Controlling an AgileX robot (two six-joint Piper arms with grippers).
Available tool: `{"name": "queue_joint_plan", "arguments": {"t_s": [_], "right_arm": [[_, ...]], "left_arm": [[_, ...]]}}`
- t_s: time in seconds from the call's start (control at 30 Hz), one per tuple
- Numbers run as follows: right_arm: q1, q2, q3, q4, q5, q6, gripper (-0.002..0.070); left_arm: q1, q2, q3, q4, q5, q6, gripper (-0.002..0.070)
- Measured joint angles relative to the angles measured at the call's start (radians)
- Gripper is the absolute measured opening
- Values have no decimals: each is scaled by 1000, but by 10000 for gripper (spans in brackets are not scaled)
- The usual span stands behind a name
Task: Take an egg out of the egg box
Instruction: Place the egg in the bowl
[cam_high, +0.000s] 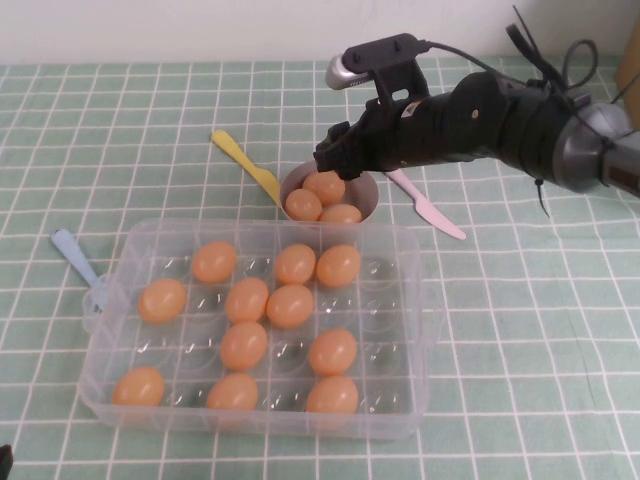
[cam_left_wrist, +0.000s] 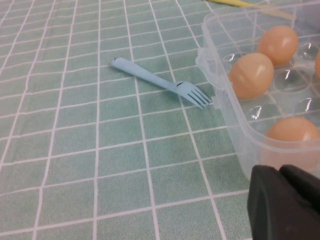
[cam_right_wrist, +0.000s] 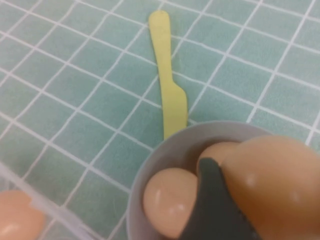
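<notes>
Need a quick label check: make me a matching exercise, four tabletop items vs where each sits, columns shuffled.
1. pale blue plastic fork
2. yellow plastic knife
3. pink plastic knife
4. right gripper

A. right of the small grey round bowl
B. over the bowl
C. left of the clear plastic egg box
D. left of the bowl

Pairs: 1-C, 2-D, 3-A, 4-B.

The left gripper is parked near the box's left side.

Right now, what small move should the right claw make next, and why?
Probably ease open and let go: the right claw seems to hold the egg just over the bowl, where three eggs already lie, clear of the egg box. The left claw rests shut beside the box.
</notes>
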Motion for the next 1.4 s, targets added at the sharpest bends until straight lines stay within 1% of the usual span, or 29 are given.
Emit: {"name": "queue_joint_plan", "arguments": {"t_s": [0.2,0.77,0.83,1.07,1.17,1.4], "right_arm": [[-20,93,-114,6,85,7,372],[-43,132,-125,-19,164,7,372],[-43,134,-125,-19,170,7,382],[-43,136,-125,-20,173,7,475],[-43,136,-125,-20,173,7,487],[-43,112,-125,-42,203,13,489]], "left_arm": [[0,0,0,0,0,0,-3],[0,0,0,0,0,0,-3],[0,0,0,0,0,0,-3],[0,0,0,0,0,0,-3],[0,0,0,0,0,0,-3],[0,0,0,0,0,0,-3]]}}
